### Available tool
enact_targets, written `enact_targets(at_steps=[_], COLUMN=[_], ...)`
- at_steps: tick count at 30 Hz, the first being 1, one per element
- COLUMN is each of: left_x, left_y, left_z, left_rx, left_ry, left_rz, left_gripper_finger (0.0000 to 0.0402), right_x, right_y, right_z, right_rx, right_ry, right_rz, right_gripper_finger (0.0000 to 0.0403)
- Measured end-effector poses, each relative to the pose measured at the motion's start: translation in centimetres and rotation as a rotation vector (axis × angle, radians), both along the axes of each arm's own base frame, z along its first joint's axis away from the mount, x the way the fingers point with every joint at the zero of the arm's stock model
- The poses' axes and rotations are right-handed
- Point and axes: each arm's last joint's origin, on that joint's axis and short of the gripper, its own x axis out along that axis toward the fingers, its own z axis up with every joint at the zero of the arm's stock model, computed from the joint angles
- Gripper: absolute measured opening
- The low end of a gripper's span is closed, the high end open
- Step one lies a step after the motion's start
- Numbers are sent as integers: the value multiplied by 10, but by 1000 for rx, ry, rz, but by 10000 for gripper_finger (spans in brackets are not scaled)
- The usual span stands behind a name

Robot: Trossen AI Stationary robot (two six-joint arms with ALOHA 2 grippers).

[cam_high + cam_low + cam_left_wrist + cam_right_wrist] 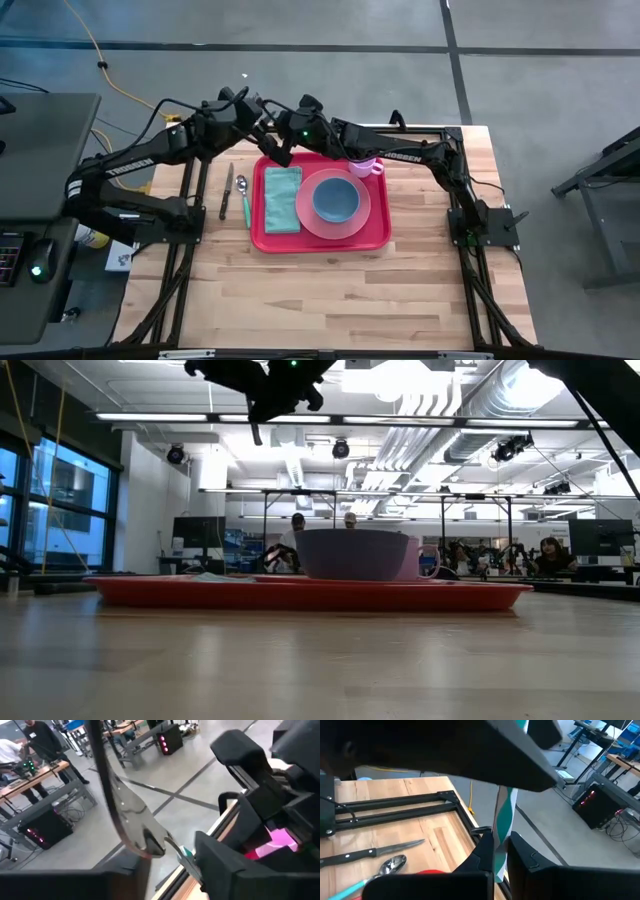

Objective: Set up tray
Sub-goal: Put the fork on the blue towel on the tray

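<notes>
The red tray (pixel 376 236) lies mid-table and carries a teal napkin (pixel 283 198), a pink plate (pixel 358 217) with a blue bowl (pixel 336 198) on it, and a pink cup (pixel 365 165) at its far right corner. Both grippers meet in the air above the tray's far left corner. My right gripper (pixel 287 142) (pixel 500 847) is shut on a teal-handled utensil (pixel 503 817), whose metal head (pixel 134 817) fills the left wrist view. My left gripper (pixel 262 122) is close against that utensil. The low view shows both grippers (pixel 270 395) high over the tray (pixel 300 595). My right gripper pinches the utensil's teal handle (pixel 501 855) between its two fingers. The utensil is lifted clear of the table. The handle runs forward from the fingers and passes behind the left arm's dark gripper, which hides only a stretch of it.
A knife (pixel 226 190) and a teal-handled spoon (pixel 243 197) lie side by side on the wood left of the tray. Bare wood stretches from the tray to the near edge. People sit at desks in the room beyond the table.
</notes>
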Motion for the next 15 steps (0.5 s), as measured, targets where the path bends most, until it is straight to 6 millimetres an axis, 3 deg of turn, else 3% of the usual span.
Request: enact_targets(at_steps=[5,15], left_x=[2,-1], left_y=[-2,-2], left_z=[1,3], left_rx=[16,42], left_ry=[13,36], left_rz=[-69,-71], left_gripper_finger=[35,35], right_x=[0,0], right_y=[0,1], right_z=[1,0], right_rx=[-9,-6], right_ry=[-1,0], right_rz=[4,9], right_gripper_finger=[2,1])
